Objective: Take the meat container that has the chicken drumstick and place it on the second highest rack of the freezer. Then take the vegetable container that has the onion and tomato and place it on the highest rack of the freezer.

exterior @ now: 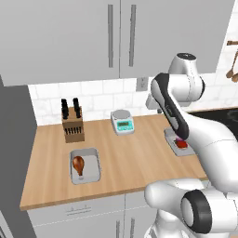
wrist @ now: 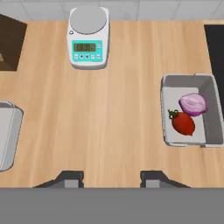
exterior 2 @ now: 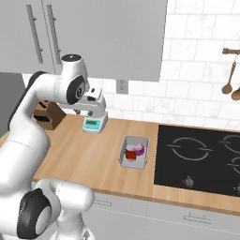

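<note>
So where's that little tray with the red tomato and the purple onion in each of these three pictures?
Left base view: the vegetable tray sits at the counter's right, partly behind the arm.
Right base view: the tray is mid-picture, just left of the black cooktop.
Hand view: the tray is at the right.
Shared landmark: the kitchen scale.

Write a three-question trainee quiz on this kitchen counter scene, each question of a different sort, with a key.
1. True or false: the chicken drumstick lies in the same tray as the onion.
2. Which sits beside the onion in its tray? A) tomato B) lemon C) egg
3. Fill in: the pincer hovers over bare ____ between the two trays.

Key: 1 false; 2 A; 3 counter.
</note>
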### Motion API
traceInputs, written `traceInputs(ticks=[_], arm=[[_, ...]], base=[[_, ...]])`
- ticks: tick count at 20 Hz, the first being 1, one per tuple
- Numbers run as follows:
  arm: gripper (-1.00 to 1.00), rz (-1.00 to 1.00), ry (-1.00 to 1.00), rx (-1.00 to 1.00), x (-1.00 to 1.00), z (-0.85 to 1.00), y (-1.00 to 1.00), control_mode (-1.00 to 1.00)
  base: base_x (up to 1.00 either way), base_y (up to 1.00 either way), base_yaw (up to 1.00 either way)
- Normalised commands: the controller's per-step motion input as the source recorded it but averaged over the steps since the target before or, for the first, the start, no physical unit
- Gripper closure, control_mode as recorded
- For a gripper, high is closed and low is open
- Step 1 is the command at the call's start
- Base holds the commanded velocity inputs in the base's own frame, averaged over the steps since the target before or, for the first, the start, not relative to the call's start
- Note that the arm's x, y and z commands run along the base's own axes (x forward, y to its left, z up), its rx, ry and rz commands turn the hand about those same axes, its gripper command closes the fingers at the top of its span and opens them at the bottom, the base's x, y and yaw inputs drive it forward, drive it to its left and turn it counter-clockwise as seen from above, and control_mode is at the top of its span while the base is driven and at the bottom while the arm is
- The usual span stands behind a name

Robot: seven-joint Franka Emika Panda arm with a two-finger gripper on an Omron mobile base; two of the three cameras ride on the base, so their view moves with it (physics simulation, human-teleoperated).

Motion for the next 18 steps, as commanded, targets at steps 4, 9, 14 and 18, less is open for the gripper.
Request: traceInputs(ticks=[4,9,14,18], arm=[[-1.00,-0.29,0.00,0.03,-0.43,-0.05,-0.12,-1.00],[-1.00,-0.53,0.02,0.17,-0.93,-0.17,-0.42,-1.00],[-1.00,-0.49,0.03,0.26,-0.90,-0.27,-0.53,-1.00],[-1.00,-0.33,0.07,0.17,-0.50,-0.55,-0.94,-1.00]], base=[[0.00,0.00,0.00],[0.00,0.00,0.00],[0.00,0.00,0.00],[0.00,0.00,0.00]])
